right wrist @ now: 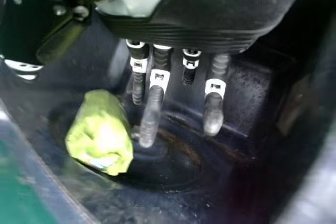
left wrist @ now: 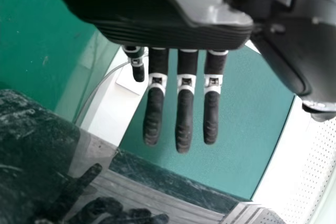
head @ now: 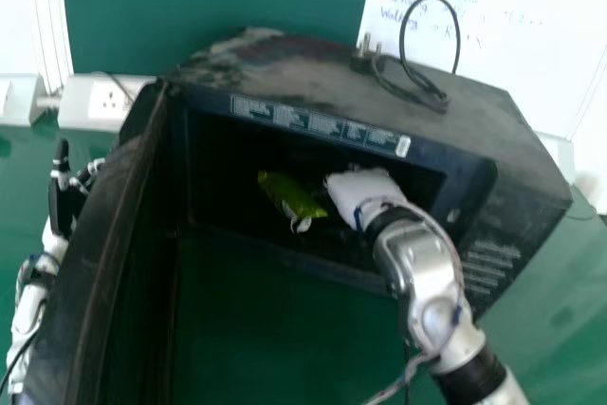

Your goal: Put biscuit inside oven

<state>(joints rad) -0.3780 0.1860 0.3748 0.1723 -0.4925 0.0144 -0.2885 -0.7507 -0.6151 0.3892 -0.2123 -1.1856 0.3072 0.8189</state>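
1. My right hand (head: 365, 189), fingers extended and wide, holds nothing inside the oven (head: 360, 88), just beside the biscuit (head: 290, 194), which lies in its green wrapper on the oven floor.
2. The biscuit looks light, its wrapper soft and probably slippery, its contents (by my guess) brittle; any further nudge calls for a gentle grip around the middle, since a hard pinch could crush it.
3. My left hand (head: 64, 204), fingers also straight, is beyond the open door (head: 102, 225).
4. Placement appears complete; withdrawing my right hand without snagging the wrapper seems next.
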